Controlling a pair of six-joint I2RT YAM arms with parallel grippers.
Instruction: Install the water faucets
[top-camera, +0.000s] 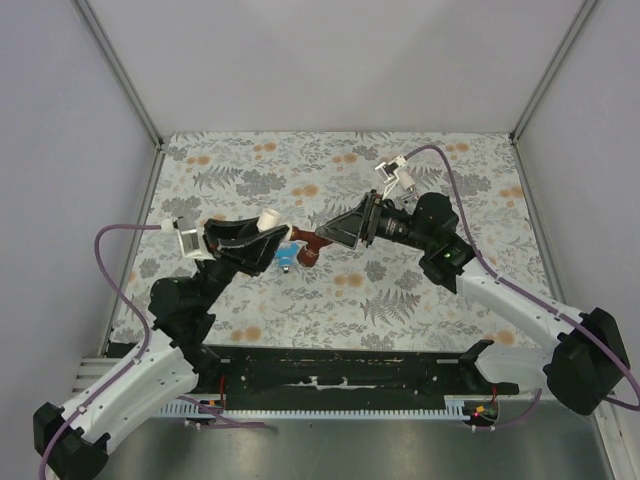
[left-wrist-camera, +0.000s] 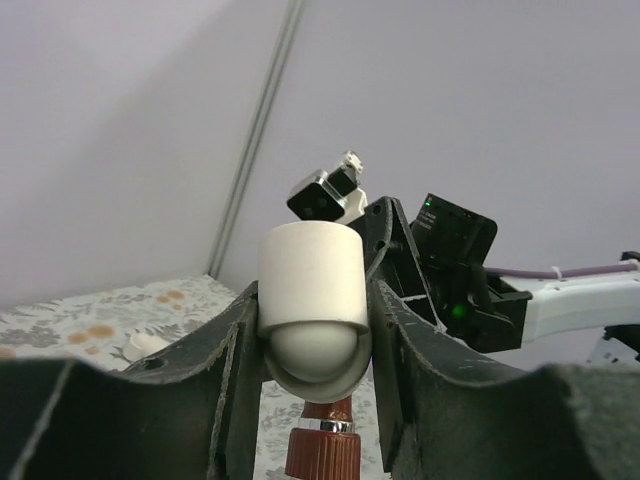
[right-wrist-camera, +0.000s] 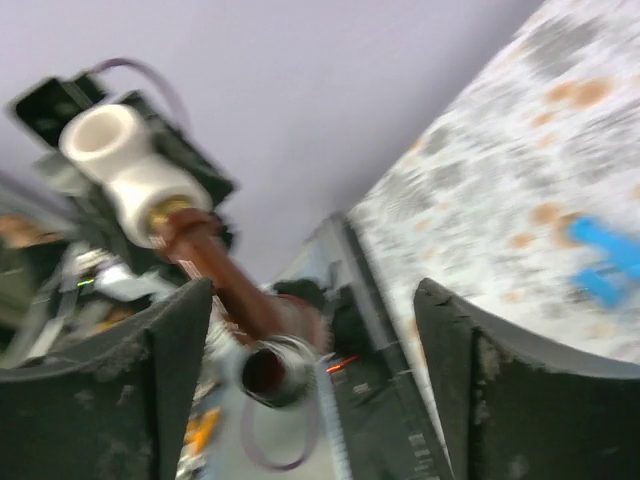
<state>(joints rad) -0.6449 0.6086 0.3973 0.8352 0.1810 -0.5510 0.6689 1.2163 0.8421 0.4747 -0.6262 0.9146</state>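
Note:
My left gripper (top-camera: 258, 238) is shut on a white plastic pipe fitting (top-camera: 270, 221), raised above the table. In the left wrist view the fitting (left-wrist-camera: 310, 290) sits clamped between the fingers (left-wrist-camera: 228, 370). A reddish-brown faucet (top-camera: 309, 247) hangs from the fitting, its ribbed collar (left-wrist-camera: 322, 455) just below. My right gripper (top-camera: 335, 232) is open at the faucet's free end. In the blurred right wrist view the brown faucet (right-wrist-camera: 228, 285) lies between the wide-open fingers (right-wrist-camera: 170, 350), close to the left one, with the fitting (right-wrist-camera: 112, 158) beyond. A blue faucet (top-camera: 287, 259) lies on the table, also in the right wrist view (right-wrist-camera: 605, 262).
The floral table mat (top-camera: 400, 290) spans the table, with grey walls on three sides. A small white object (left-wrist-camera: 148, 346) lies on the mat at the left of the left wrist view. The black rail (top-camera: 340, 372) runs along the near edge.

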